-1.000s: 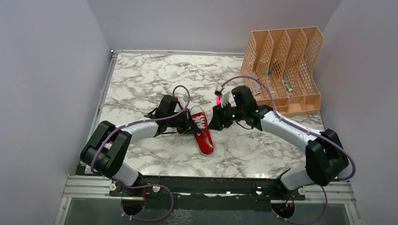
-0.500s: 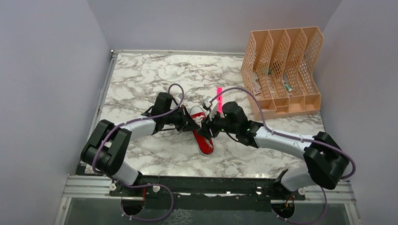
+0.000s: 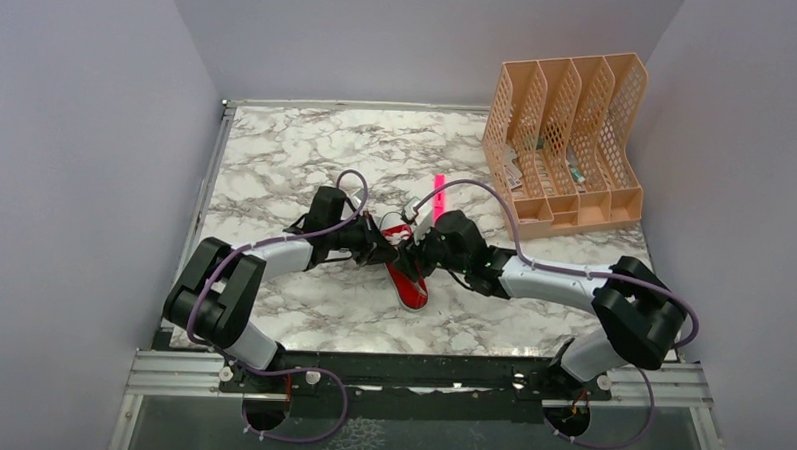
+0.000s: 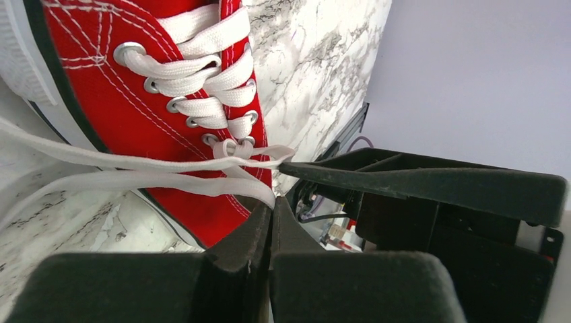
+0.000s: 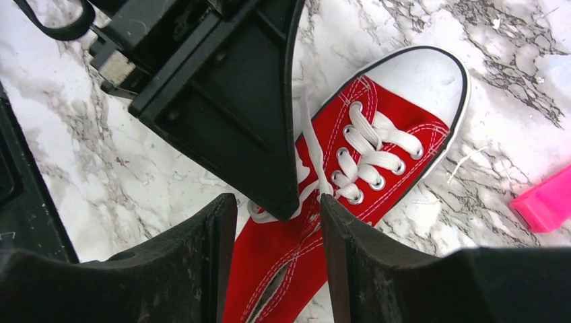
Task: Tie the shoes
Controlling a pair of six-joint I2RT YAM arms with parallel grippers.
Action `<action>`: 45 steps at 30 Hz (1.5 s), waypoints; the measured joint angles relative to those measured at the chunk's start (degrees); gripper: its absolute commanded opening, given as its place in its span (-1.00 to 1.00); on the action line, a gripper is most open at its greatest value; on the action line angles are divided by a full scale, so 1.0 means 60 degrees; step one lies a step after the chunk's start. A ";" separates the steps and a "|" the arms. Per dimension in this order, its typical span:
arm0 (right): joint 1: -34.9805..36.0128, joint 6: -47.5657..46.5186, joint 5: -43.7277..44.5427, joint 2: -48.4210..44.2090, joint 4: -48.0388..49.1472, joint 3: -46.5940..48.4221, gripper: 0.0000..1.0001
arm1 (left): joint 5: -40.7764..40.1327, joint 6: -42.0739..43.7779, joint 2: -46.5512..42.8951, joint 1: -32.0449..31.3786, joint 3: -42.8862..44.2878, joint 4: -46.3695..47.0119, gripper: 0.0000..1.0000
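Right arm moved slightly in and down since a second ago; right gripper (image 3: pixel 413 254) now sits over the lace end of the sneaker (image 3: pixel 409 285), head-on with the left gripper (image 3: pixel 382 249). Left arm barely shifted.

- Sneaker: mid-table, sole down, toe to the far side, heel toward the arm bases. The toe and heel ends show from above; both grippers cover the middle.
- Left gripper (image 4: pixel 273 210): fingers pressed together, pinching a white lace (image 4: pixel 168 171). Two strands run slack across the shoe's (image 4: pixel 128 87) side, one into that pinch, the other past it to the right gripper's fingertip.
- Right gripper (image 5: pixel 277 202): fingers spread, nothing held. The tip of a left finger (image 5: pixel 269 161) and the lace strand lie in its gap, above the red upper (image 5: pixel 363 168).
- Pink marker (image 3: pixel 439 184): flat on the marble, just far of the right wrist; its end shows at the right of the right wrist view (image 5: pixel 545 202).
- Peach file rack (image 3: pixel 568 141): far-right corner, well apart from the shoe.
- Room: bare marble table (image 3: pixel 297 151) far-left of the shoe, out to the left edge rail. Grippers themselves nearly touching, tight there.
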 measured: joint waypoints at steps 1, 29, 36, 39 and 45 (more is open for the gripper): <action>0.0004 -0.0022 0.0029 0.0000 0.0040 -0.0055 0.06 | 0.0000 -0.0040 0.0000 0.0000 -0.0015 0.0018 -1.00; 0.0036 0.1162 0.1217 0.0470 0.0747 -0.0240 -0.99 | -0.0044 0.0659 -0.2051 0.1621 -0.0353 -0.0943 -0.02; 0.0036 0.1246 0.1049 0.0138 0.0667 -0.0240 -0.99 | -0.0863 0.2619 -0.1676 0.1596 0.0627 -0.3373 0.51; 0.0036 0.1388 0.0943 0.0036 0.0532 -0.0240 -0.99 | -0.1180 0.3687 -0.0696 0.1596 0.1719 -0.4007 0.29; 0.0036 0.1555 0.0754 0.0029 0.0237 -0.0240 -0.99 | -0.1767 0.5588 0.1453 0.1585 0.3424 -0.5242 0.16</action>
